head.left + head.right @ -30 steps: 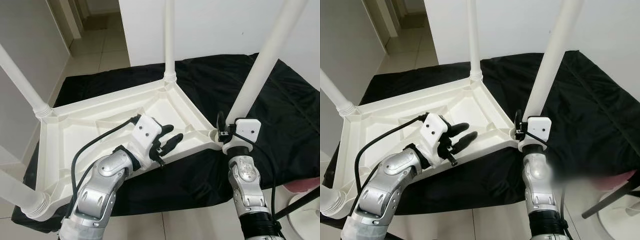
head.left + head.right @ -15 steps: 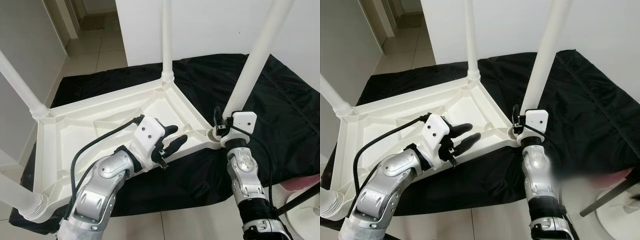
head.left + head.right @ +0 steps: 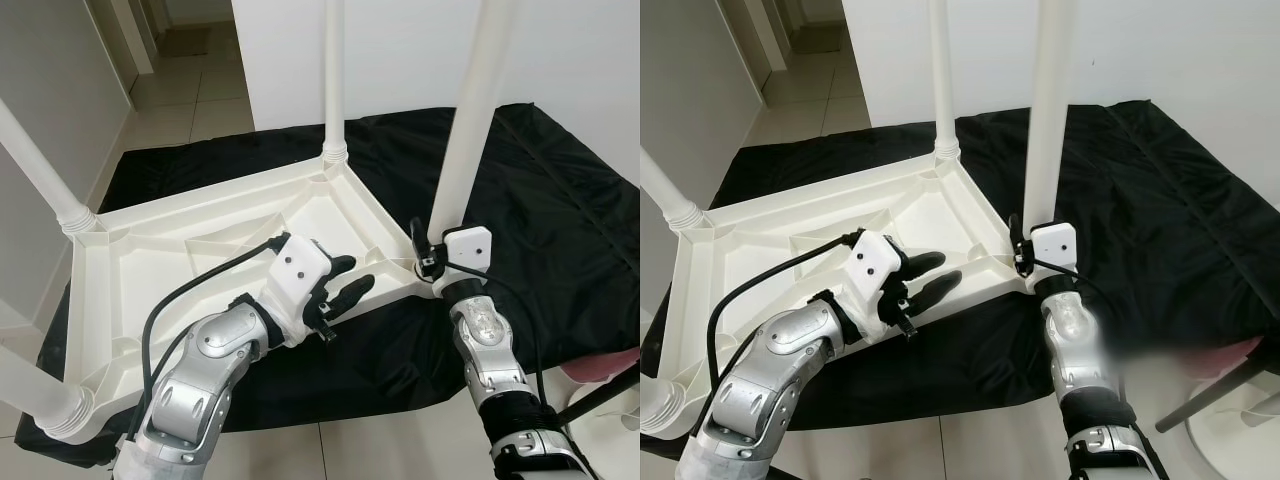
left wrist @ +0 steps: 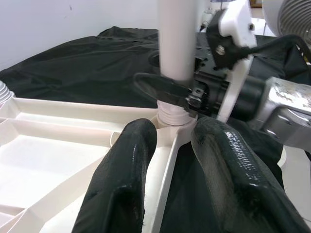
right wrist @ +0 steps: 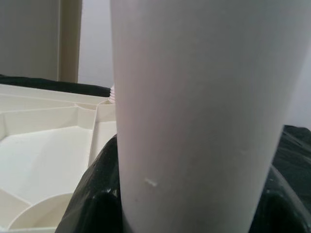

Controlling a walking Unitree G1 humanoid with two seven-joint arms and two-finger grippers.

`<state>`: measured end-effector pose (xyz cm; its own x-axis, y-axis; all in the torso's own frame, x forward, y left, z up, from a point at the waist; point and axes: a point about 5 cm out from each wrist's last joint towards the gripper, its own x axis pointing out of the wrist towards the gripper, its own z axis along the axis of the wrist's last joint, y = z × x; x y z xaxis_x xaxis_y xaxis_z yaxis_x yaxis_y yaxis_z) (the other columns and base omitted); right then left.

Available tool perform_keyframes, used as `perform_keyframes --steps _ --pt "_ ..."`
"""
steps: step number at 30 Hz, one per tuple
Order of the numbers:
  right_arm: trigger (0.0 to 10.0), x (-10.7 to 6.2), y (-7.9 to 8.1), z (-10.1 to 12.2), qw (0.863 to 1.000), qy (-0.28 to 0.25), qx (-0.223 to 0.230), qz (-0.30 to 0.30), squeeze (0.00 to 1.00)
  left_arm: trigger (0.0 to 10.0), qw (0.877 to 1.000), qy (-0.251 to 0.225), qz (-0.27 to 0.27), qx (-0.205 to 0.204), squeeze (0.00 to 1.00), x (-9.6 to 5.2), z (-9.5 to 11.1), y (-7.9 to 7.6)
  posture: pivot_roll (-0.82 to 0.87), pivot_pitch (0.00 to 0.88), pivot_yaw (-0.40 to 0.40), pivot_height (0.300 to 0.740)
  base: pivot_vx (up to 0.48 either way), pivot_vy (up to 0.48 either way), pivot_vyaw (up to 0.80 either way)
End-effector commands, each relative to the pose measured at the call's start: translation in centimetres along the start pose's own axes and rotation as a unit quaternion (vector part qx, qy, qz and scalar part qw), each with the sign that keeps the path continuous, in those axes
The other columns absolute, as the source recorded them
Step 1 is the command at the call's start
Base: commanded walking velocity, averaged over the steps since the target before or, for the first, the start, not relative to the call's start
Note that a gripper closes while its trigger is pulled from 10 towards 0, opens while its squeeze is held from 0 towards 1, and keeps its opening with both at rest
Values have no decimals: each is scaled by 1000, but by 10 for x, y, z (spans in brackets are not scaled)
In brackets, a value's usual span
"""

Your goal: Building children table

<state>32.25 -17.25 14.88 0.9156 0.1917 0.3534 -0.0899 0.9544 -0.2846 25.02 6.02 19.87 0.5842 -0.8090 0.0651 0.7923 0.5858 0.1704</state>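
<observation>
The upturned white plastic table top [image 3: 200, 250] lies on black cloth [image 3: 560, 190]. The right gripper [image 3: 432, 262] clamps the upright white tube leg [image 3: 470, 110] at its four-o'clock corner socket; the left gripper [image 3: 345, 280], fingers parted, straddles the near rim.

Bright, even indoor light with soft shadows; head views are sharp, while the right wrist view's close table leg [image 5: 194, 111] blurs.

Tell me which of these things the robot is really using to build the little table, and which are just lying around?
Part of the job:
- upturned white tabletop
- table leg gripped near its base by the right gripper
- left gripper, open, over the tabletop's edge
- three other legs, e.g. far leg

Just there:
- black sheet under the table
- white round base on the floor
</observation>
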Motion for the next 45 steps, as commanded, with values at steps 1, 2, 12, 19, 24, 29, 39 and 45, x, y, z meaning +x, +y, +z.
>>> perform_keyframes --steps 1,2,12,19,24,29,39,45 --pt "10000 -13 7 -14 999 33 -12 32 0 10000 1000 -1 29 2 0 -1 2 3 26 58 78 740 0 0 0" --pt "10000 -14 7 -15 999 33 -17 35 0 10000 1000 -1 29 2 0 -1 3 3 26 58 78 740 0 0 0" --pt "10000 -10 6 -21 994 60 81 34 0 10000 1000 -2 28 3 0 2 4 4 19 64 91 740 0 0 0" --pt "10000 0 9 -27 989 106 89 46 0 10000 1000 -3 30 7 0 4 6 7 26 62 90 740 0 0 0" --pt "10000 3 10 -27 988 121 69 66 0 10000 999 -3 34 6 0 3 5 7 24 59 87 740 0 0 0" --pt "10000 2 13 -25 986 119 66 99 0 10000 999 -1 38 3 0 3 4 7 25 56 81 740 0 0 0" --pt "10000 -4 14 -16 986 66 56 143 0 10000 999 0 44 2 0 3 4 8 24 58 78 740 0 0 0" --pt "10000 -8 10 -21 980 85 129 122 0 10000 999 -1 46 2 0 3 4 9 26 57 78 740 0 0 0"
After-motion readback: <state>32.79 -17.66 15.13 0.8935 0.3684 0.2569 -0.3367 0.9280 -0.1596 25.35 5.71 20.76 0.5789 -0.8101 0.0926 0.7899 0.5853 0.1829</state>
